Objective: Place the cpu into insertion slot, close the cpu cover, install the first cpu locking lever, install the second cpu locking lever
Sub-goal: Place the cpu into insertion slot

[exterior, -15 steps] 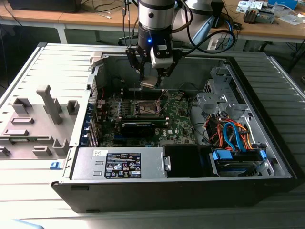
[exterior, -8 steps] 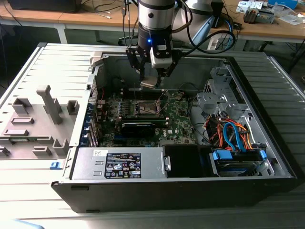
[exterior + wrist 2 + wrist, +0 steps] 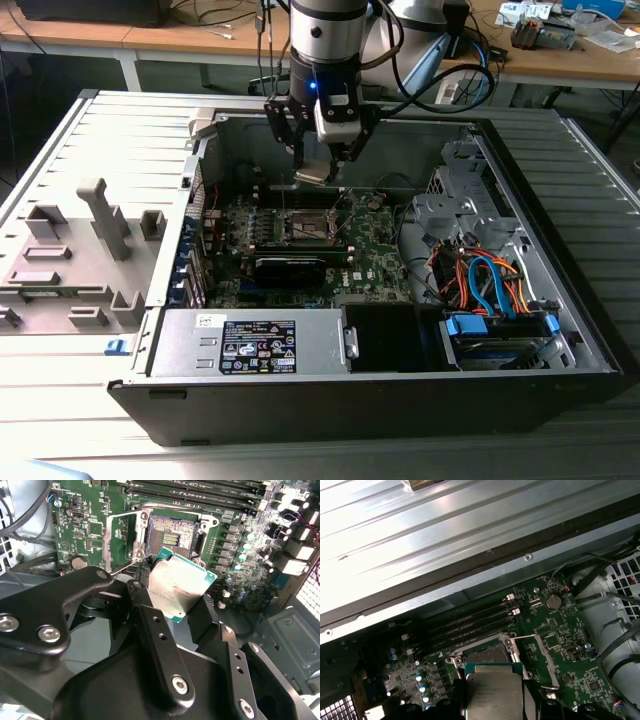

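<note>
placement pending: black two-finger gripper (image 3: 175, 602) clamped on flat square silvery-grey cpu (image 3: 177, 587), held in the air above uncovered square brownish-gold insertion slot (image 3: 172, 539), not seated; closing and locking steps outstanding.

Second wrist view: the tool (image 3: 171, 600) clamps the cpu (image 3: 181, 577), and its black fingers (image 3: 150, 625) hide the chip's near edge and side edges. The cpu covers part of the insertion slot (image 3: 172, 535). First wrist view: the cpu is cut off by the picture edge. Exterior view: slot contacts too small to tell, and the arm (image 3: 325, 30) is cut off at the top.
</note>
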